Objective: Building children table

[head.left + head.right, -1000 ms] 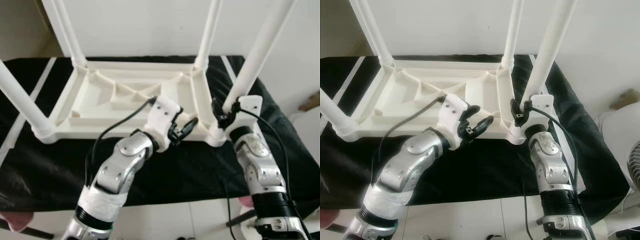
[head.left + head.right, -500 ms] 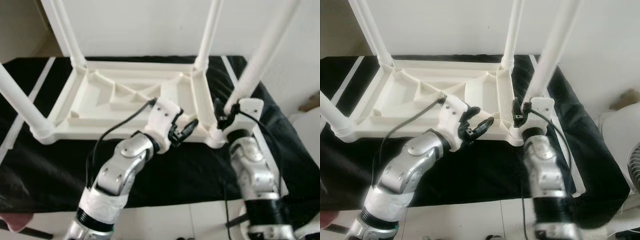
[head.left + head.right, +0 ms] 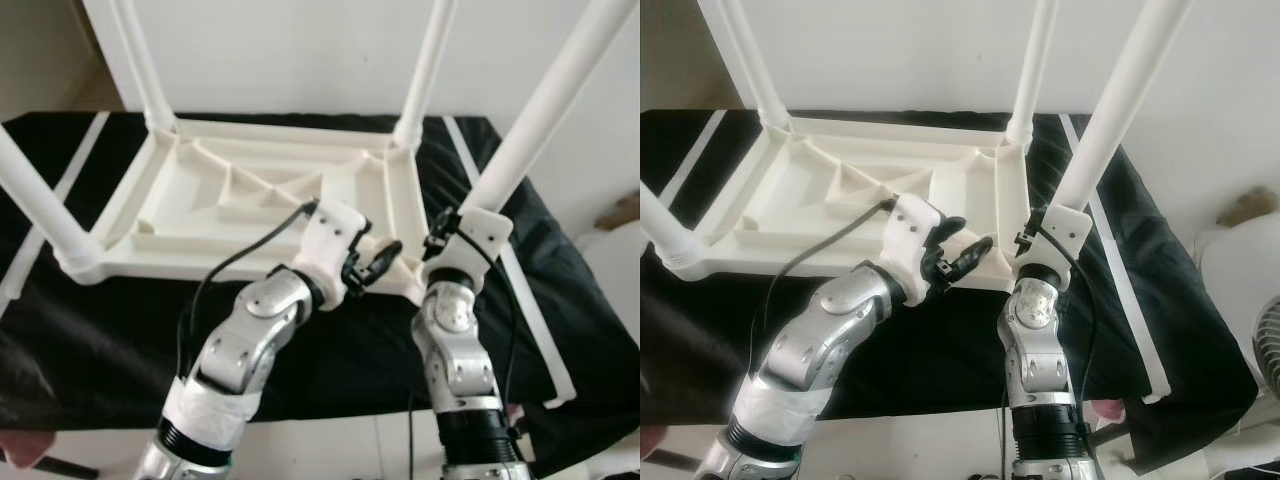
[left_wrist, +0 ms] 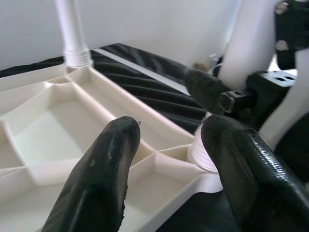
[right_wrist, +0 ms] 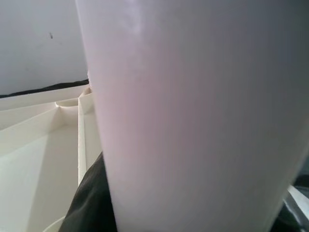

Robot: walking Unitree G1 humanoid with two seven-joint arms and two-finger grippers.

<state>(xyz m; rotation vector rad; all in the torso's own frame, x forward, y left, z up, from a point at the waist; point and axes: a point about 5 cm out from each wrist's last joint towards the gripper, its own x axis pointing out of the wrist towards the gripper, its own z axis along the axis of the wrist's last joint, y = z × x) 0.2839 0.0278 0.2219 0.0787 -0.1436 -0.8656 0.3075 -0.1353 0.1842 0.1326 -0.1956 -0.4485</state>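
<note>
On a black cloth-covered bench (image 3: 90, 340) with pale stripes, the white plastic children's table (image 3: 250, 200) lies upside down before me, its ribbed underside facing up and its long axis running left to right. Four white tubular legs point upward from the corners: the near-left leg (image 3: 35, 205) leans out to my left, two far legs (image 3: 145, 65) rise against the plain white wall (image 3: 290, 50), and the near-right leg (image 3: 545, 110) slants up and to the right. My left gripper (image 3: 372, 262) hovers at the table's near edge beside the right corner, its black fingers (image 4: 104, 179) spread wide and holding nothing. My right gripper (image 3: 440, 240) is clamped around the base of the near-right leg, just above its corner socket (image 4: 205, 154). I can read no labels or writing.
</note>
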